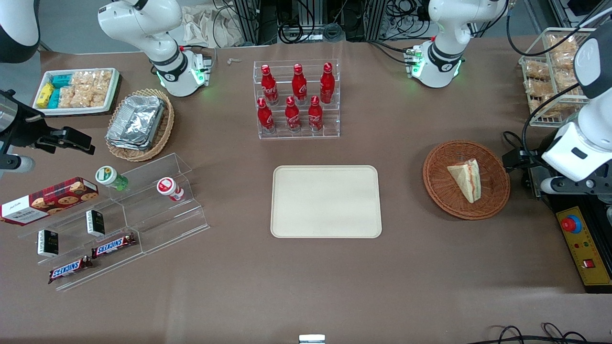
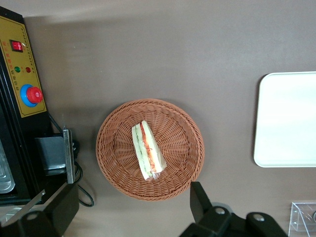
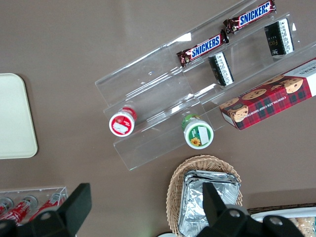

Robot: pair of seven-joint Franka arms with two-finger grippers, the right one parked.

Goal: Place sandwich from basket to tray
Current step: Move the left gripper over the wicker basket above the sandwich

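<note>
The sandwich (image 1: pixel 466 179) (image 2: pixel 147 149), a white wedge with a red and green stripe, lies in the round reddish-brown basket (image 1: pixel 442 191) (image 2: pixel 182 148). The cream tray (image 1: pixel 326 200) (image 2: pixel 289 118) lies flat at mid-table with nothing on it, a short way from the basket toward the parked arm's end. My gripper (image 1: pixel 519 160) (image 2: pixel 128 207) hovers high beside the basket's rim, toward the working arm's end. Its fingers (image 2: pixel 201 200) stand wide apart and hold nothing. It touches neither basket nor sandwich.
A black and yellow control box (image 1: pixel 581 246) (image 2: pixel 22 94) with a red button sits at the working arm's table edge. A clear rack of red bottles (image 1: pixel 296 100) stands farther from the camera than the tray. A wire basket of snacks (image 1: pixel 550 76) sits near the arm's base.
</note>
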